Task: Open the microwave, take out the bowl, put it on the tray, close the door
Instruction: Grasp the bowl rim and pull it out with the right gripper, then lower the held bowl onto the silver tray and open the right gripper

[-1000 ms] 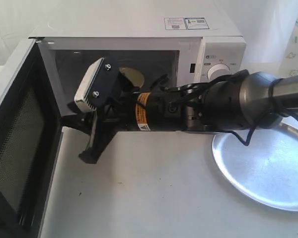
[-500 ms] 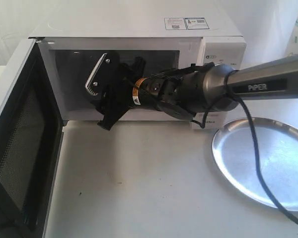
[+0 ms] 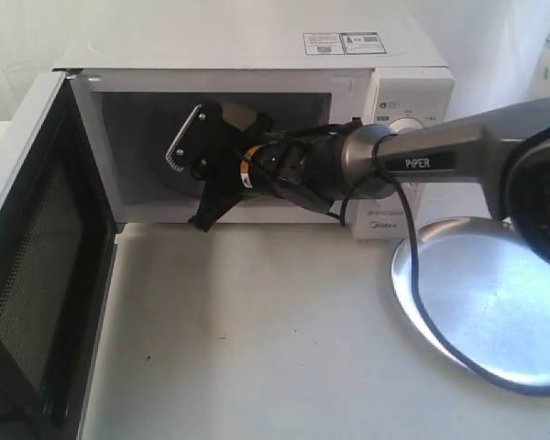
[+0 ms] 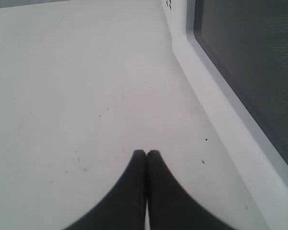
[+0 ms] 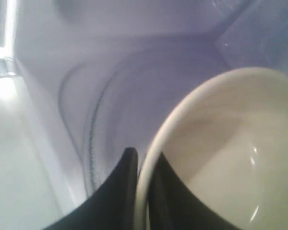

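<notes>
The white microwave [image 3: 257, 55] stands with its door [image 3: 37, 257] swung wide open to the left. My right gripper [image 3: 225, 151] reaches into the cavity. In the right wrist view its two dark fingers [image 5: 127, 177] stand on either side of the rim of the cream-white bowl [image 5: 230, 143], so my right gripper [image 5: 143, 155] is shut on that rim. A sliver of the bowl [image 3: 242, 123] shows behind the wrist. The silver tray [image 3: 504, 293] lies at the right. My left gripper [image 4: 146, 152] is shut and holds nothing, low over the table beside the door [image 4: 240, 72].
The glass turntable [image 5: 101, 110] lies under the bowl inside the cavity. The right arm's black cable [image 3: 422, 302] hangs across the tray's left rim. White tabletop [image 3: 257, 330] spreads between door and tray. The left gripper does not show in the exterior view.
The right arm has swung from in front of the microwave into its cavity, and its gripper now sits at the bowl's rim. Door and tray have not moved.
</notes>
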Action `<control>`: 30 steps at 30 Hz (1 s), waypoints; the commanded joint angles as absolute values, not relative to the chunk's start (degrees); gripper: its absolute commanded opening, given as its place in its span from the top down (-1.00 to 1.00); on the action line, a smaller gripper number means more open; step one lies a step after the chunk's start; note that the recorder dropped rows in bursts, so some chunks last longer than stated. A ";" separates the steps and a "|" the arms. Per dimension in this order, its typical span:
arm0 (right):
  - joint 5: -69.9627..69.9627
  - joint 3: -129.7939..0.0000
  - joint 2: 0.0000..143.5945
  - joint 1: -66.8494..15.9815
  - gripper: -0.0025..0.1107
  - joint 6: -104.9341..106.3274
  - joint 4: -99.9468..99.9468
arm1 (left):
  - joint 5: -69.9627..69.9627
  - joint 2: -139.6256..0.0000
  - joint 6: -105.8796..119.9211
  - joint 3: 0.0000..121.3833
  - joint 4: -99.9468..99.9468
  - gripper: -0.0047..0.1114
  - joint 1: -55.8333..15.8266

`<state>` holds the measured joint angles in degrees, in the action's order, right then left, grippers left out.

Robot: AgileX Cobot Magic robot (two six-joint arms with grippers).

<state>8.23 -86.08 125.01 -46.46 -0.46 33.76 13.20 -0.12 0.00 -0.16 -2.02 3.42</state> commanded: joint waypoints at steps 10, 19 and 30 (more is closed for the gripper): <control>-38.92 -77.34 103.68 -60.93 0.96 5.76 25.71 | 13.33 0.00 0.00 0.00 -2.56 0.92 3.25; -63.90 -63.39 97.17 -57.91 0.96 -16.72 38.68 | 13.33 0.00 0.00 0.00 -2.56 0.92 3.25; -49.92 -43.57 97.33 -51.30 0.96 -53.69 72.32 | 13.33 0.00 0.00 0.00 -2.56 0.92 3.25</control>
<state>-54.76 -46.16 97.87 -52.74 -41.73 60.58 13.20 -0.12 0.00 -0.16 -2.02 3.42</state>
